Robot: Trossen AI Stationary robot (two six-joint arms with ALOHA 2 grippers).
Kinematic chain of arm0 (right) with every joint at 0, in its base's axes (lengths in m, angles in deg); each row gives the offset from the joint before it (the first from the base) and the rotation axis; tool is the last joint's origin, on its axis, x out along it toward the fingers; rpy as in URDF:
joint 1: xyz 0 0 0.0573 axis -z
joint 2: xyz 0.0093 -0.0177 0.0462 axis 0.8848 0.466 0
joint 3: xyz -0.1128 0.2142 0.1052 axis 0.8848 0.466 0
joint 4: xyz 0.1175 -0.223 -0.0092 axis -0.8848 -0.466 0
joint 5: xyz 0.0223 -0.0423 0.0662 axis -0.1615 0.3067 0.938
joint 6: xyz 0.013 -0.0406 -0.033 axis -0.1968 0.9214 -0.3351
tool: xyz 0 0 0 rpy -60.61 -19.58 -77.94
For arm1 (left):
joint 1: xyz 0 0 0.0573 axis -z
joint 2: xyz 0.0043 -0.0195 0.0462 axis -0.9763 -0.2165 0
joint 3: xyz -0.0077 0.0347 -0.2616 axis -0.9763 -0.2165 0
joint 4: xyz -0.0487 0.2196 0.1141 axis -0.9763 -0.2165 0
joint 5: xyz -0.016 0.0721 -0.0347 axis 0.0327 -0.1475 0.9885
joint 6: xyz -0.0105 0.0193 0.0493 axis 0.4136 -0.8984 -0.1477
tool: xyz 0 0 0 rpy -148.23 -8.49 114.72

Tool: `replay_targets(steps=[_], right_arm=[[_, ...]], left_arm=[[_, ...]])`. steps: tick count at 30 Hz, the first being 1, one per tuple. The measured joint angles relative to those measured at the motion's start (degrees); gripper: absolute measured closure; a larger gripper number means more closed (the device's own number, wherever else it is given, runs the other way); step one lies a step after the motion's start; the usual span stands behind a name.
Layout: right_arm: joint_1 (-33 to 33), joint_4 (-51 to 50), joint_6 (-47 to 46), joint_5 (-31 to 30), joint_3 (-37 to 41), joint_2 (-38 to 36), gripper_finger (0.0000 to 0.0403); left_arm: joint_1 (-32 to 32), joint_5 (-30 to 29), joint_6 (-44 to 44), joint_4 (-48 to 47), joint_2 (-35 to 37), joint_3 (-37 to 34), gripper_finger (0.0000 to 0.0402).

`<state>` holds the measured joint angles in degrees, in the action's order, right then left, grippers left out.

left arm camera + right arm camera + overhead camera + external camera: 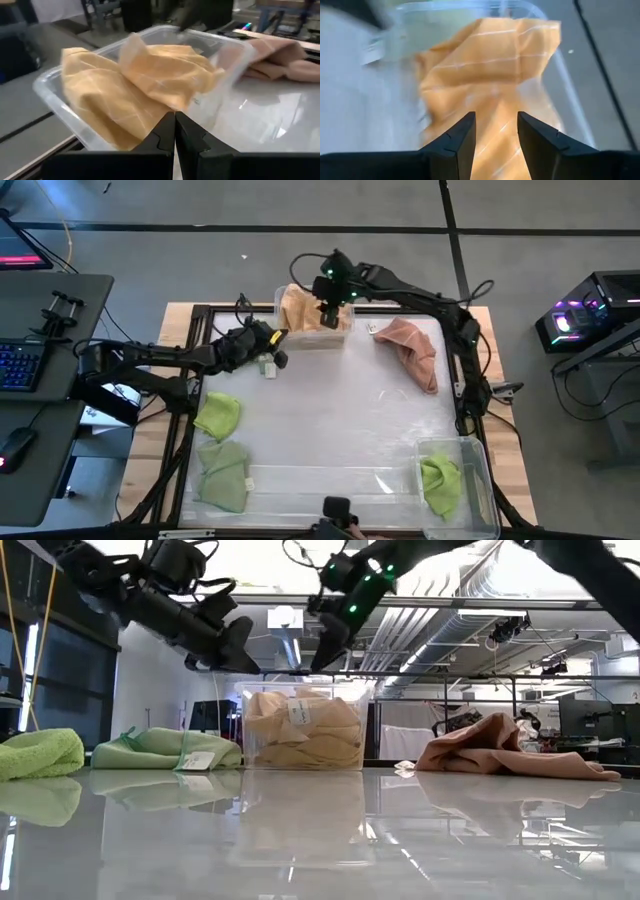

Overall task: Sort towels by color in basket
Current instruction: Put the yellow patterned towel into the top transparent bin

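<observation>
Several mustard yellow-orange towels (300, 308) lie heaped in a clear bin (342, 332) at the table's far edge; they also show in the left wrist view (150, 75) and the right wrist view (490, 70). My right gripper (330, 315) hangs open above this bin, empty. My left gripper (272, 352) is shut and empty, left of the bin. A salmon pink towel (412, 348) lies on the table at the far right. Three light green towels (218, 416) (224, 474) lie at the left. Another green towel (440, 480) lies in a clear bin (478, 452) at the near right.
The white tabletop (330, 420) is bare in the middle. A dark frame (190, 380) runs round the table. A desk with a keyboard (20, 365) stands beyond the left edge, and a computer (585, 315) beyond the right edge.
</observation>
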<state>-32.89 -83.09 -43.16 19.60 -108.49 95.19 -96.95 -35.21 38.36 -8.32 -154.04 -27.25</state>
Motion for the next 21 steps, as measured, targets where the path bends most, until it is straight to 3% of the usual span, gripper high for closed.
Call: replay_targets(steps=[4, 8, 15, 21], right_arm=[[-0.2, -0.6, -1.3, 1.8, 8.7, -7.9, 0.0263], [-2.8, 6.6, -3.6, 0.5, 25.3, -18.4, 0.0263], [-11.6, 24.9, -9.6, -6.7, 52.6, -35.6, 0.0263], [-18.0, 41.1, -14.9, -6.8, 68.4, -43.2, 0.0263]], left_arm=[[-4.5, 0.3, 0.7, -15.3, -0.3, 8.5, 0.0401], [-11.4, 3.3, -1.5, -30.0, -2.9, 18.2, 0.0401], [-20.2, 18.3, -10.6, -36.0, -15.7, 30.6, 0.0401], [-20.2, 18.0, -16.5, -42.6, -28.0, 41.0, 0.0401]])
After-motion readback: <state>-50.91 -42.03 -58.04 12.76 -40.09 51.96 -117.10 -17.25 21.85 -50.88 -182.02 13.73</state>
